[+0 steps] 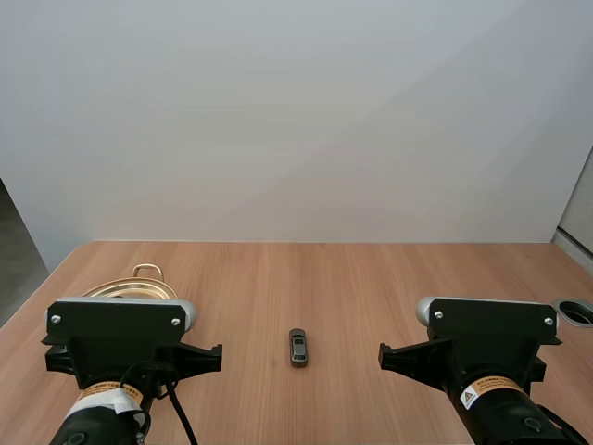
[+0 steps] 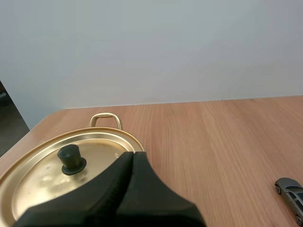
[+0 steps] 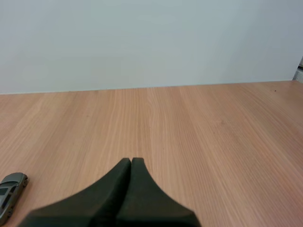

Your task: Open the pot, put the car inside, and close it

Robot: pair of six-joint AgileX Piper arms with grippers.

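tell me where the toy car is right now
In the high view the toy car lies on the wooden table near its middle, right of the lidded gold pot and apart from it.

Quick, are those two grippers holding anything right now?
Left gripper: closed, holding nothing.
Right gripper: closed, holding nothing.

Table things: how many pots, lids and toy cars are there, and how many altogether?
Pot: 1
Lid: 1
Toy car: 1
Total: 3
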